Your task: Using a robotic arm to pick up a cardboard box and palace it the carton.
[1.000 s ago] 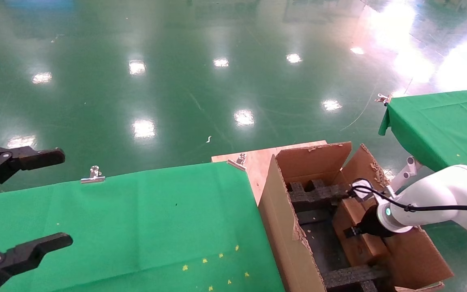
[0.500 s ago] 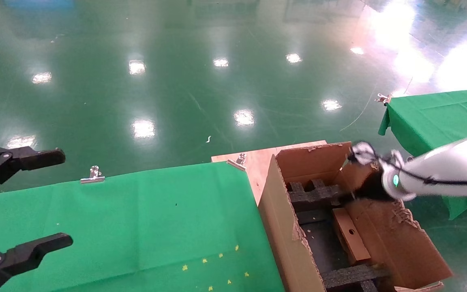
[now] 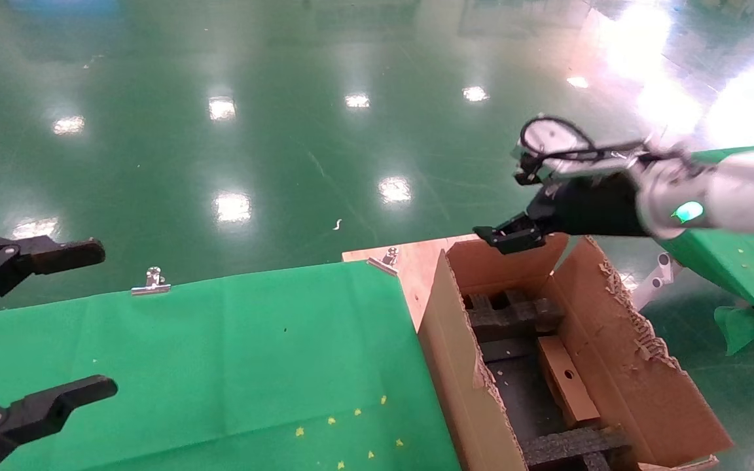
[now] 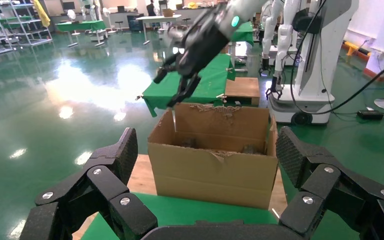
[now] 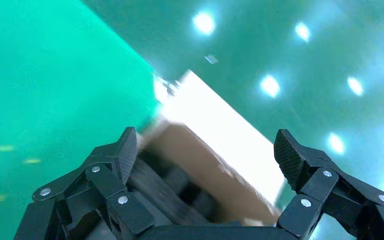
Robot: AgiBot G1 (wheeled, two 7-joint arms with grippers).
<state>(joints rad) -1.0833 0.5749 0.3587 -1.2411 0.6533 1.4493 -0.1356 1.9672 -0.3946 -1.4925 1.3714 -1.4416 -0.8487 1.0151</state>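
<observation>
- Right now your cardboard box [image 3: 567,380] lies inside the carton [image 3: 639,386], leaning against the carton's inner wall on the robot's right side, its small round hole facing up.
- Black foam inserts [image 3: 514,315] sit around it: one block toward the far end, another strip toward the near end, with the box between them.
- You can see the carton standing open, its ragged flaps up, just beside the green-covered bench [image 3: 220,353] and on a bare wooden board [image 3: 416,258].
- Your robotic arm [image 3: 711,199] reaches in from the right, above the carton's far flap; its right gripper [image 3: 514,237] hangs clear of the box with its fingers spread wide and nothing between them.
- Your left gripper [image 3: 23,327] sits at the left edge over the bench, fingers wide apart and empty.
- A second green-covered bench [image 3: 743,261] stands behind the arm on the right, and metal clips [image 3: 150,282] pin the near cloth's far edge.
</observation>
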